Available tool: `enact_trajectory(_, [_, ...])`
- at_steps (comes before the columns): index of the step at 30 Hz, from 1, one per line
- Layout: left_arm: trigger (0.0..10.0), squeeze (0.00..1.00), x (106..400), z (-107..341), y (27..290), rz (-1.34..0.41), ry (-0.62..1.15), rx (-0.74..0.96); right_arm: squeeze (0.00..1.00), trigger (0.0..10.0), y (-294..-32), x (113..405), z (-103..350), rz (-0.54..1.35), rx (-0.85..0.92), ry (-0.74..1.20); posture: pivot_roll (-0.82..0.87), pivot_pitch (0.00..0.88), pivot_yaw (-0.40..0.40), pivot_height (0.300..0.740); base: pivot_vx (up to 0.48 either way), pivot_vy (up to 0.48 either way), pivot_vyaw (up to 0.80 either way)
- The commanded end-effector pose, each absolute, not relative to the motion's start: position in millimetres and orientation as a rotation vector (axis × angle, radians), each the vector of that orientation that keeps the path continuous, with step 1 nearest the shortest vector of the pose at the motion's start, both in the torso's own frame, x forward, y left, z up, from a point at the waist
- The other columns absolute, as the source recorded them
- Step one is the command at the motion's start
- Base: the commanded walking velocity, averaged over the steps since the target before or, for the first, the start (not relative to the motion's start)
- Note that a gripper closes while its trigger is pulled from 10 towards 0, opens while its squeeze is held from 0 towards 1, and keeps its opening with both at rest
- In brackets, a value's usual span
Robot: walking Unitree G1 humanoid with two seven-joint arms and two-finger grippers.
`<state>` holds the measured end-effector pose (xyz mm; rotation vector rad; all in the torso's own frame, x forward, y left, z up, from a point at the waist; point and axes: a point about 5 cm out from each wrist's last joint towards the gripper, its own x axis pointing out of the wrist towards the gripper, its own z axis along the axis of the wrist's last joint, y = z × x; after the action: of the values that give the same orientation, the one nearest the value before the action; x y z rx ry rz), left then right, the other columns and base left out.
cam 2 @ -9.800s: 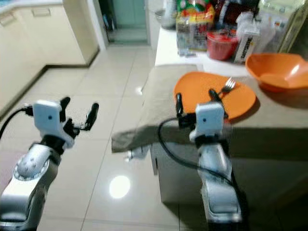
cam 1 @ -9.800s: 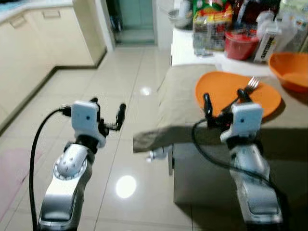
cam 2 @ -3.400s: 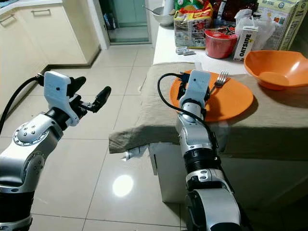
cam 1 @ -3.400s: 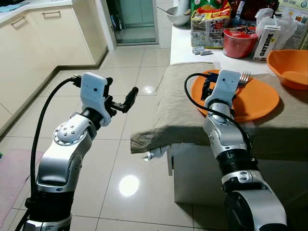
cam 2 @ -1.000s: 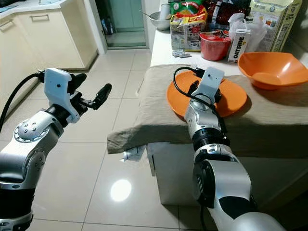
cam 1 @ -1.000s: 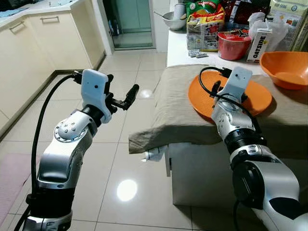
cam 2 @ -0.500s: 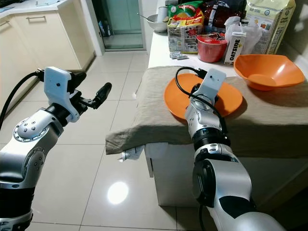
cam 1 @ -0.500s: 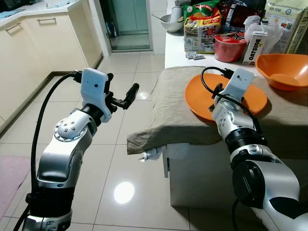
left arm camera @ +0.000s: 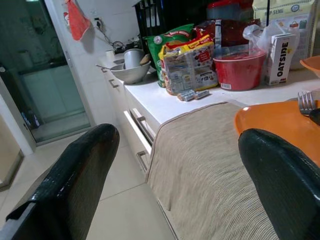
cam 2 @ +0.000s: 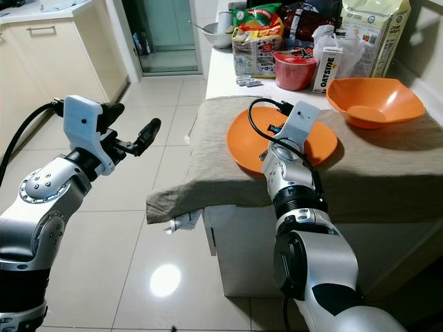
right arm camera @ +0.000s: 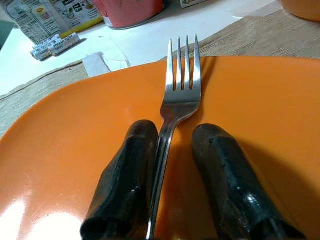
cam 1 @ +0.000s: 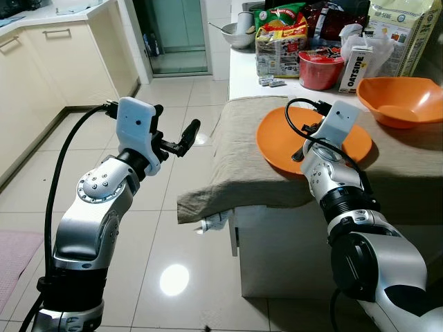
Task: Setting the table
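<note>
Right gripper [right arm camera: 172, 175]: low over the orange plate [cam 1: 277, 142], fingers narrowly parted, the fork [right arm camera: 181, 85] handle between them; a firm pinch can't be confirmed.
Fork: lying on the plate, tines pointing toward the counter clutter.
Plate: on the beige cloth [cam 1: 239, 149], near the table edge.
Orange bowl [cam 1: 405, 100]: on the cloth, apart from the plate.
Left gripper [cam 1: 173, 138]: raised over the floor, fingers spread wide, holding nothing.
Progress: plate and bowl look placed; fork likely needs moving beside the plate. No cup or other cutlery seen on the cloth.
</note>
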<state>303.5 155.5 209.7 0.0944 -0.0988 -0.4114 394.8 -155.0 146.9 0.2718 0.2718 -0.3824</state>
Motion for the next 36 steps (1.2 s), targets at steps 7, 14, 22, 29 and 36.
enact_trajectory(7, [10.0, 0.0, 307.0, 214.4, 157.5, -0.409, -0.1, 0.098, 0.0, 0.0, -142.7, 377.3, 103.0, -0.355, 0.257, 0.435, -0.12, 0.0, 0.139, 0.74, 0.0, 0.0, 0.0])
enact_trajectory(14, [10.0, 0.0, 308.2, 215.9, 158.1, -0.406, -0.105, 0.099, 0.0, 0.0, -135.3, 391.2, 147.6, -0.279, 0.133, 0.143, -0.12, 0.0, 0.141, 0.74, 0.0, 0.0, 0.0])
enact_trajectory(22, [10.0, 0.0, 308.6, 217.1, 157.5, -0.404, -0.113, 0.097, 0.0, 0.0, -123.5, 392.1, 185.0, -0.215, 0.034, -0.111, -0.12, 0.0, 0.139, 0.74, 0.0, 0.0, 0.0])
enact_trajectory(29, [10.0, 0.0, 309.3, 217.8, 157.1, -0.404, -0.117, 0.094, 0.0, 0.0, -119.1, 391.3, 191.9, -0.204, -0.006, -0.153, -0.12, 0.0, 0.139, 0.74, 0.0, 0.0, 0.0])
enact_trajectory(36, [10.0, 0.0, 309.5, 217.8, 156.3, -0.405, -0.117, 0.096, 1.0, 10.0, -122.0, 392.8, 177.5, -0.218, 0.002, -0.031, -0.12, 0.0, 0.137, 0.74, 0.0, 0.0, 0.0])
